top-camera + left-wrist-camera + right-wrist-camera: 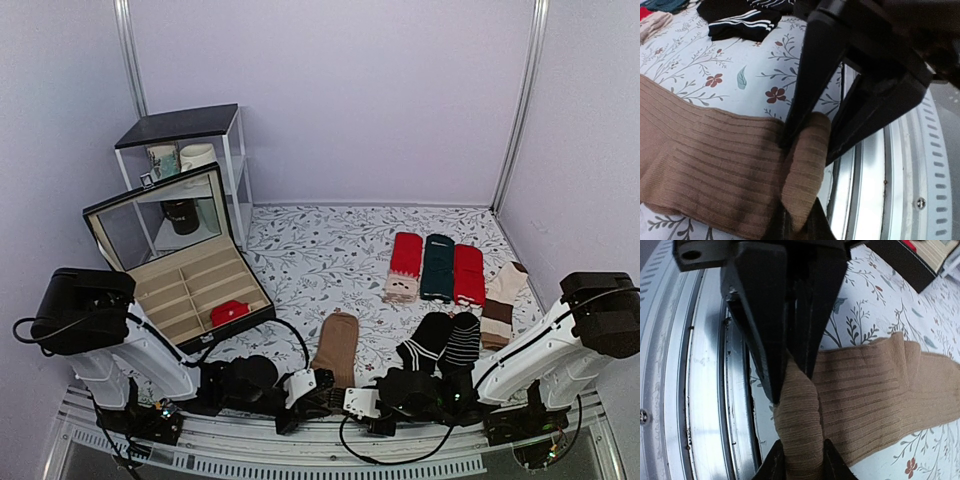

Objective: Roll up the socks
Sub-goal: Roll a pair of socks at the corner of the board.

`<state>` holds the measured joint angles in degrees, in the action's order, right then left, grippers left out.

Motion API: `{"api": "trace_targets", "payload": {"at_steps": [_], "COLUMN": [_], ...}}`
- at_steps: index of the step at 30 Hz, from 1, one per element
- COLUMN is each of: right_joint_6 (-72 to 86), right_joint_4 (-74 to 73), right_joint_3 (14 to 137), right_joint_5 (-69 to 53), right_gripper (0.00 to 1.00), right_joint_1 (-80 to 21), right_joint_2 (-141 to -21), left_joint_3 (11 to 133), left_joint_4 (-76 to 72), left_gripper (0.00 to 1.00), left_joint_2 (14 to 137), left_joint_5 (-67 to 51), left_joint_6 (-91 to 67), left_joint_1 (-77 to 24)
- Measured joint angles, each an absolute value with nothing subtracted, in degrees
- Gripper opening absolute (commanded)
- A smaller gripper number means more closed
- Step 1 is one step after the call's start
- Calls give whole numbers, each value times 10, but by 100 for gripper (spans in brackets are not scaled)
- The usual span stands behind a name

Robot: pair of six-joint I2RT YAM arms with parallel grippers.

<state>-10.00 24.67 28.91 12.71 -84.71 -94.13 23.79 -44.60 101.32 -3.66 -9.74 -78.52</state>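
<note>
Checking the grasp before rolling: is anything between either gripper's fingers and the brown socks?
Nothing visible does. The left gripper and right gripper both pinch the near end of the brown socks, cloth bunched between their fingers. The black striped socks lie apart, to the right.

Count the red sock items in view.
3: two flat red socks flanking the dark green sock at back right, and a red roll in the open box. Flat ones may be stacked pairs.

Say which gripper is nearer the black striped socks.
Right. The right gripper is just beside the black striped socks; the left gripper is farther, both pinching the brown socks.
</note>
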Motion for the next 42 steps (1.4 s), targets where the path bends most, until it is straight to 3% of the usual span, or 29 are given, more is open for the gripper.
{"api": "trace_targets", "payload": {"at_steps": [4, 7, 12, 23, 42], "right_joint_6": [-92, -75, -19, 126, 216], "right_joint_4": [237, 232, 257, 302, 359], "right_joint_3": [293, 295, 291, 288, 278], "right_joint_5": [123, 113, 71, -22, -92], "right_gripper": [9, 9, 9, 10, 9], "right_joint_1": [-847, -846, -834, -790, -768], "right_joint_2": [-941, -941, -950, -968, -994], "left_joint_3": [238, 239, 236, 227, 217], "left_joint_4": [-449, -449, -419, -344, -395], "left_gripper": [0, 20, 27, 32, 38], "left_joint_2": [1015, 1016, 986, 848, 954], "left_joint_5": [-39, -39, -8, 74, 100], "left_joint_6": [-97, -97, -90, 55, 125], "left_joint_1": [-784, -783, -787, -820, -821]}}
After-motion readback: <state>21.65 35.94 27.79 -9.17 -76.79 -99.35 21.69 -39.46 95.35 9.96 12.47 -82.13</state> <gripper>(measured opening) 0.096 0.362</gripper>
